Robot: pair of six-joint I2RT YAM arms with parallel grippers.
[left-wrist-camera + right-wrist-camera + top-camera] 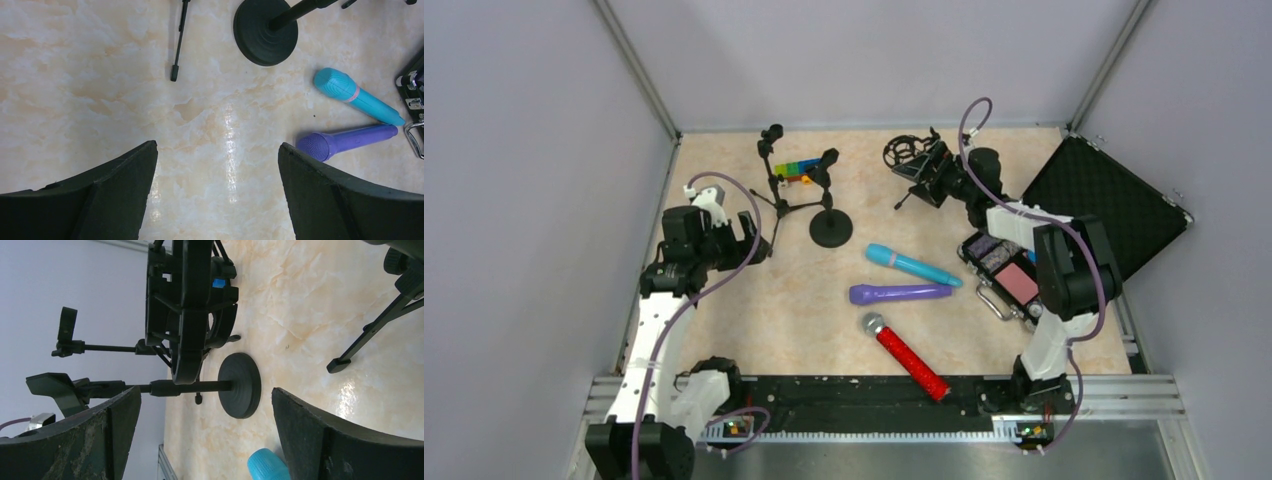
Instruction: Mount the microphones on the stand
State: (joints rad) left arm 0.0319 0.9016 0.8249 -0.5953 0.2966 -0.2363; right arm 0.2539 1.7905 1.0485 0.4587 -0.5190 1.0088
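Three microphones lie on the table: a light-blue one [914, 265], a purple one [900, 293] and a glittery red one with a silver head [906, 357]. A round-base stand [831, 226], a tripod stand [774, 175] and a shock-mount stand [907, 153] are at the back. My left gripper [749, 243] is open and empty, left of the round base. In the left wrist view [217, 150] it hovers over bare table, with the blue mic [357, 96] and purple mic [345, 141] to its right. My right gripper [929, 172] is open next to the shock mount [187, 305]; in the right wrist view [206, 392] it is empty.
An open black case [1104, 205] lies at the right, with a small case holding pink and purple items [1009, 275] beside it. A multicoloured object [796, 170] sits behind the stands. The round base [265, 31] and a tripod leg [177, 42] show in the left wrist view. Walls enclose three sides.
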